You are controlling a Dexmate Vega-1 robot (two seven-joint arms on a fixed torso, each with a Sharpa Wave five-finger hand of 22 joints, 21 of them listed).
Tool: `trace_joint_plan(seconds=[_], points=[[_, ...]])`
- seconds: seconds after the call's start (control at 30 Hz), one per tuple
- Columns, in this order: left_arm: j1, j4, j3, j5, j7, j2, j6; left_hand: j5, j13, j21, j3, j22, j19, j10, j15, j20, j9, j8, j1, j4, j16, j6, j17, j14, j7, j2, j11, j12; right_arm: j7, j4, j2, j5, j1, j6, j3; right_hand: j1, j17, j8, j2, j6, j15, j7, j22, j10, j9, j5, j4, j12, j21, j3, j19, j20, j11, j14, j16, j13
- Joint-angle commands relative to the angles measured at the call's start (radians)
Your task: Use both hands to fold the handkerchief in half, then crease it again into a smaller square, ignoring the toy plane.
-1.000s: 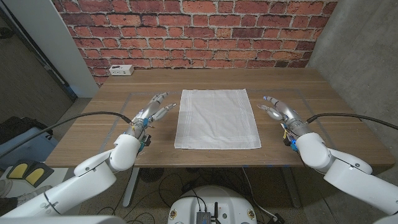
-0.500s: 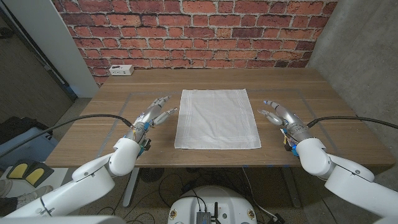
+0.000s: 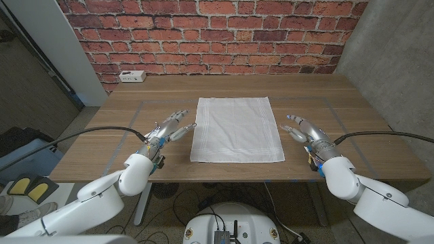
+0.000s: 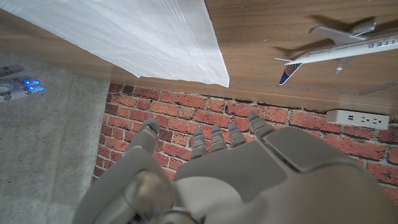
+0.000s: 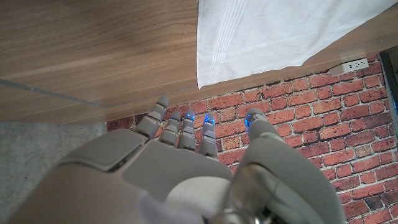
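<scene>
A plain white cloth handkerchief, with faint woven stripes along its borders, lies spread on the brown wood-grain table. Thin pale lines mark a rectangle on the wood near the table's edges. The grey jointed left hand and grey right hand have white arms and black cables; blue lights glow at the right fingertips. The white toy plane has a dark blue tail and grey lettering. The wall is red brick

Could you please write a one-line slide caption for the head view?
Left robot hand and right robot hand flank the unfolded white handkerchief on the wooden table.
</scene>
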Motion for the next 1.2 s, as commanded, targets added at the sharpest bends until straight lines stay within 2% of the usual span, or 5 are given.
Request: trace_joint_plan(seconds=[0.03,0.37,0.73,1.07,1.2], points=[[-0.003,-0.021,0.025,0.035,-0.047,0.038,0.04,0.007,0.005,0.007,0.004,0.003,0.0,0.001,-0.005,0.01,0.005,0.004,0.015,-0.007,0.002,0.011,0.001,0.003,0.0,0.0,-0.008,0.005,-0.007,-0.027,0.005,-0.027,-0.022,-0.062,-0.023,0.01,-0.001,0.004,-0.003,0.013,-0.002,0.002,0.001,0.008,0.004,-0.003,-0.001,0.004,0.005,0.01,0.008,-0.001,-0.001,0.005,0.005,0.002],[-0.016,-0.048,0.054,0.089,-0.072,0.065,0.105,0.002,0.006,0.003,-0.008,0.001,-0.008,0.02,-0.024,0.002,0.005,0.019,0.021,-0.024,-0.008,0.058,0.002,-0.002,0.001,-0.035,-0.01,0.012,-0.007,-0.046,0.009,-0.05,-0.001,-0.136,-0.072,0.017,-0.002,0.006,-0.003,0.025,-0.008,0.003,0.001,0.015,0.004,-0.002,-0.002,0.005,0.006,0.015,0.014,-0.003,-0.009,0.01,0.007,0.002],[-0.041,-0.081,0.1,0.165,-0.11,0.093,0.19,0.002,0.006,-0.002,-0.014,-0.001,-0.017,0.039,-0.019,0.008,0.006,0.041,0.046,-0.042,-0.011,0.146,0.002,-0.003,-0.014,-0.068,-0.027,0.017,0.005,-0.073,-0.009,-0.074,0.032,-0.214,-0.126,0.042,-0.007,0.007,-0.005,0.039,-0.019,-0.001,0.001,0.016,0.005,0.001,-0.014,0.002,0.009,0.028,0.026,-0.001,-0.018,0.024,0.008,0.002],[-0.074,-0.106,0.163,0.268,-0.144,0.107,0.271,0.007,0.005,0.005,-0.008,-0.003,0.006,0.086,-0.012,0.019,0.007,0.061,0.095,-0.051,-0.01,0.235,0.002,0.003,-0.01,-0.084,-0.034,0.03,0.005,-0.095,-0.012,-0.079,0.06,-0.287,-0.166,0.06,-0.008,0.005,0.0,0.047,-0.035,-0.012,0.002,0.023,0.005,0.003,-0.015,0.002,0.012,0.038,0.039,-0.015,-0.034,0.037,0.012,0.002],[-0.091,-0.115,0.193,0.32,-0.168,0.111,0.303,0.009,0.005,0.008,-0.01,-0.004,0.021,0.096,-0.009,0.02,0.008,0.073,0.124,-0.056,-0.01,0.284,0.002,0.005,-0.007,-0.105,-0.036,0.03,0.002,-0.104,-0.019,-0.085,0.068,-0.307,-0.182,0.065,-0.007,0.005,0.001,0.05,-0.036,-0.013,0.002,0.025,0.005,0.004,-0.015,0.002,0.013,0.04,0.043,-0.014,-0.032,0.039,0.013,0.002]])
